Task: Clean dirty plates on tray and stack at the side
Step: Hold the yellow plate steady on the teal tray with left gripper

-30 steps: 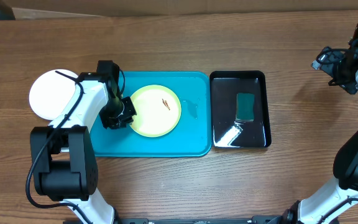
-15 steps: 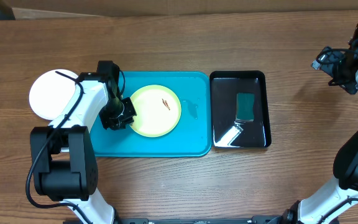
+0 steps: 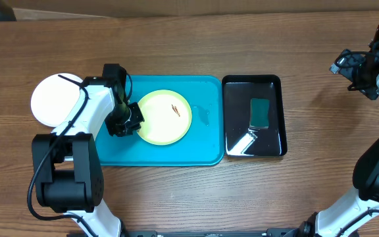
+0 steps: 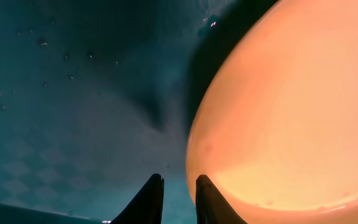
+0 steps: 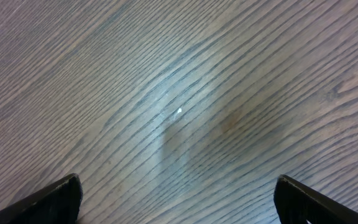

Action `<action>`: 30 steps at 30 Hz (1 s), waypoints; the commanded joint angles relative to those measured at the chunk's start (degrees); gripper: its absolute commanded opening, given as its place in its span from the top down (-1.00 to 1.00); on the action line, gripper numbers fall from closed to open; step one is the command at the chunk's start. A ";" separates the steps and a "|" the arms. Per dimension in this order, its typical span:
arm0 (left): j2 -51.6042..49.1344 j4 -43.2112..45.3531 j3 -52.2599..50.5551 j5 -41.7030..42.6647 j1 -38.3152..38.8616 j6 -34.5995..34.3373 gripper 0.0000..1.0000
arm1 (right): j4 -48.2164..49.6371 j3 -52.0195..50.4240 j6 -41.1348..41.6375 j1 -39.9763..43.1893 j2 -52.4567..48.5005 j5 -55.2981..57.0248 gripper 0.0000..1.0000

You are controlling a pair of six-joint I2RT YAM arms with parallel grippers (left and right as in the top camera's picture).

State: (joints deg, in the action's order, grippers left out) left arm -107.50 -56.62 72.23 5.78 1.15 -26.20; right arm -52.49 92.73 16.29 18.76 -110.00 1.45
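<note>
The pale yellow-green plate [image 3: 166,118] lies on the turquoise tray [image 3: 202,155] and has a few brown specks near its middle. My left gripper [image 3: 134,122] is at the plate's left rim. In the left wrist view its fingers [image 4: 179,180] are nearly together. The right finger is against the plate's [image 4: 291,112] edge and the left finger is over the tray [image 4: 73,112]. The white plate [image 3: 51,102] sits on the table left of the tray. The light blue plate is not in view. My right gripper [image 3: 353,69] is open and empty over bare wood [image 5: 179,186] at the far right.
A glossy black tray [image 3: 252,79] stands right of the turquoise tray and holds a green sponge [image 3: 260,112]. A few water drops lie on the turquoise tray's left part. Cardboard edges show along the table's far side.
</note>
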 commanded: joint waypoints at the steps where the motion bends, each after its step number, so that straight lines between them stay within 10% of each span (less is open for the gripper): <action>1: 0.90 1.18 -1.73 -1.77 0.39 -3.32 0.60 | 0.37 0.76 0.26 -0.04 0.57 -0.22 -1.00; 30: 0.90 4.61 -3.15 -1.31 0.39 -4.31 0.63 | 0.37 0.76 0.26 -0.04 0.57 -0.22 -1.00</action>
State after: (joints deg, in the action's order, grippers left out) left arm -107.50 -52.23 69.95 5.08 1.15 -29.61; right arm -52.47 92.73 16.32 18.74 -110.00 1.45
